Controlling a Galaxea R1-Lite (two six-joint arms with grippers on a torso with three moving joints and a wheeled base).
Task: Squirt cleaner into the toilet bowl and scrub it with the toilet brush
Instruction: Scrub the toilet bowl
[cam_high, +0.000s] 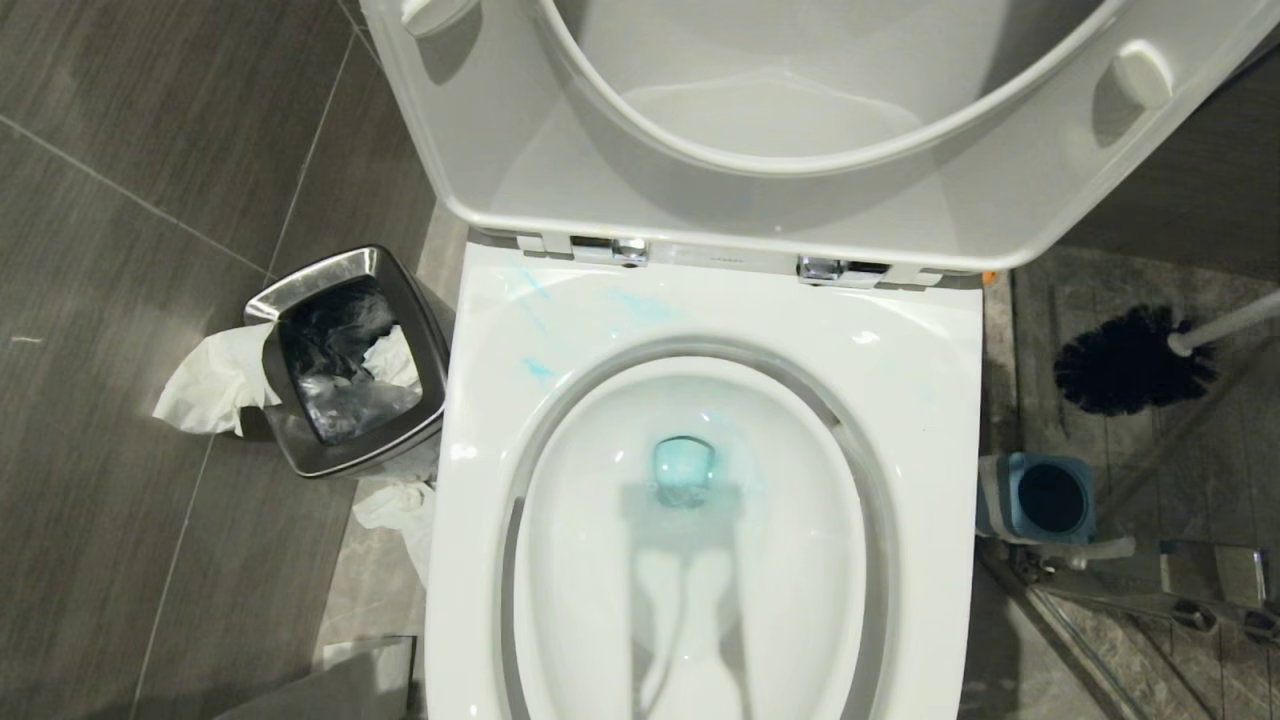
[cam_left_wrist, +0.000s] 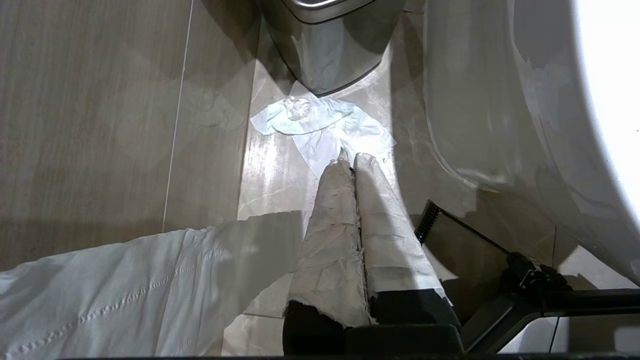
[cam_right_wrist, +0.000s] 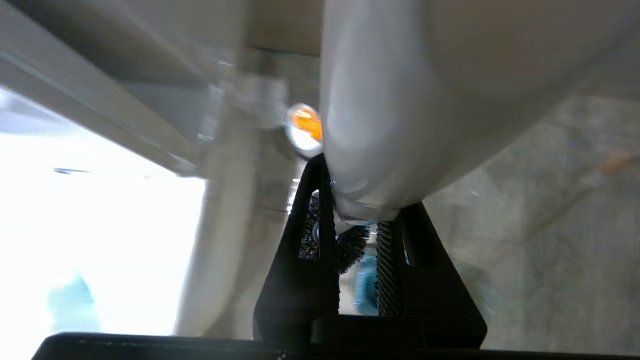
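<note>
The white toilet bowl (cam_high: 930, 420) fills the middle of the head view, its seat and lid raised. Pale turquoise cleaner (cam_high: 537, 368) is smeared on the rim's back left, and the water (cam_high: 684, 470) is tinted blue-green. Right of the bowl the toilet brush hangs in the air, black bristle head (cam_high: 1130, 360) above the floor, white handle (cam_high: 1225, 325) running out of view. In the right wrist view my right gripper (cam_right_wrist: 365, 200) is shut on the flared handle end (cam_right_wrist: 410, 100), the bristles (cam_right_wrist: 350, 245) beyond it. My left gripper (cam_left_wrist: 352, 157) is shut and empty, low beside the bowl's outer wall (cam_left_wrist: 500, 100).
The blue-and-grey brush holder (cam_high: 1045, 497) stands on the floor just right of the bowl, below the brush head. A square steel waste bin (cam_high: 350, 360) with tissue (cam_high: 205, 385) hanging out sits left of the bowl. More tissue (cam_left_wrist: 320, 125) lies on the floor before the bin.
</note>
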